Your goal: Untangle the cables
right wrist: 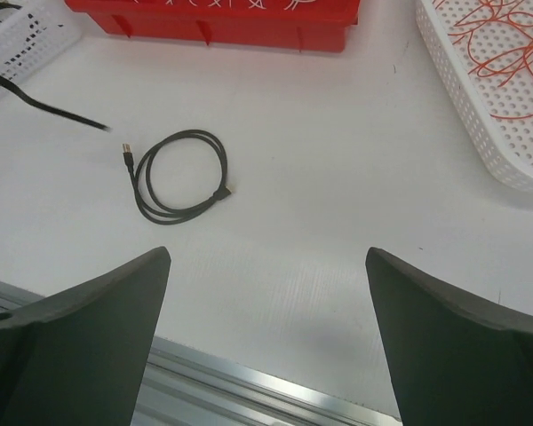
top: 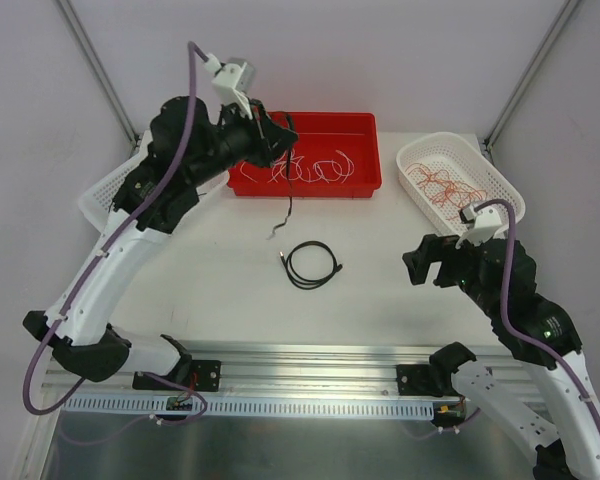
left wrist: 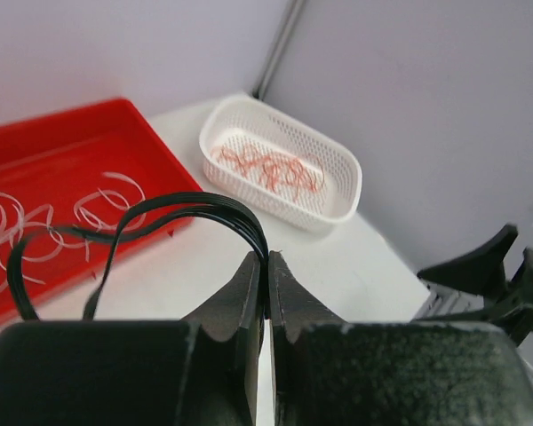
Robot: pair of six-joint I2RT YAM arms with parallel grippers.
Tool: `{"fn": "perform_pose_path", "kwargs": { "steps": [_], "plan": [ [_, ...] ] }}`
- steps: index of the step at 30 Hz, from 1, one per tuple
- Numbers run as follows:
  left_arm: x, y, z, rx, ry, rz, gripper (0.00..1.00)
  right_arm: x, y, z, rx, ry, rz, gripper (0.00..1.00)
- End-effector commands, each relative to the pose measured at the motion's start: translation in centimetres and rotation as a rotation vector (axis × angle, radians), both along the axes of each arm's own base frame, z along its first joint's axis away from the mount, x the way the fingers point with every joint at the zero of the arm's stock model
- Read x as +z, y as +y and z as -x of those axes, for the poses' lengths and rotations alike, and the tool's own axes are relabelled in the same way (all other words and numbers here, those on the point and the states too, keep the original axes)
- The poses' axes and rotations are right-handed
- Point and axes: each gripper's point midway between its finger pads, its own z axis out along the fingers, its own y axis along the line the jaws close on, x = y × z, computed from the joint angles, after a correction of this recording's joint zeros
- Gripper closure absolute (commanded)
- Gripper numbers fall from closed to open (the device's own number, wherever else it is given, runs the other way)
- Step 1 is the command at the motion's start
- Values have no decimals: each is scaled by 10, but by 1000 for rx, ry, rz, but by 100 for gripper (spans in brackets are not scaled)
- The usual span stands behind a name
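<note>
A looped black cable [left wrist: 204,205] is pinched in the left tool [left wrist: 267,259]. The right tool [right wrist: 266,255] is held spread near a coiled black cable [right wrist: 147,201].

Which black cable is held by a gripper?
The black cable hanging from the shut left gripper by the red tray; the coiled cable lies loose on the table.
</note>
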Motion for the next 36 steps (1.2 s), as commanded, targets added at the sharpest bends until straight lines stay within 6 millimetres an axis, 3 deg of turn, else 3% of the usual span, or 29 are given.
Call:
{"fn": "perform_pose_path", "kwargs": {
  "steps": [1, 7, 13, 16, 22, 29, 32, 36],
  "plan": [
    [50, 28, -7, 42, -106, 49, 100, -7, -4, -1, -10, 7, 33, 3],
    [80, 121, -60, 363, -186, 43, 100, -17, 6, -4, 26, 39, 31, 3],
    [75, 219, -108, 707, -183, -5, 100, -29, 13, -8, 45, 71, 28, 3],
    [67, 255, -126, 812, -159, -19, 100, -32, 17, -9, 58, 87, 31, 3],
    [51, 306, -152, 942, -121, -39, 100, -41, 18, -13, 62, 104, 53, 3],
    [49, 325, -167, 965, -108, -19, 100, -51, 22, -20, 70, 132, 79, 3],
    [55, 327, -169, 960, -118, 2, 100, -51, 23, -23, 71, 136, 89, 3],
    [88, 332, -158, 966, -189, 44, 100, -54, 25, -28, 74, 143, 100, 3]
  ]
}}
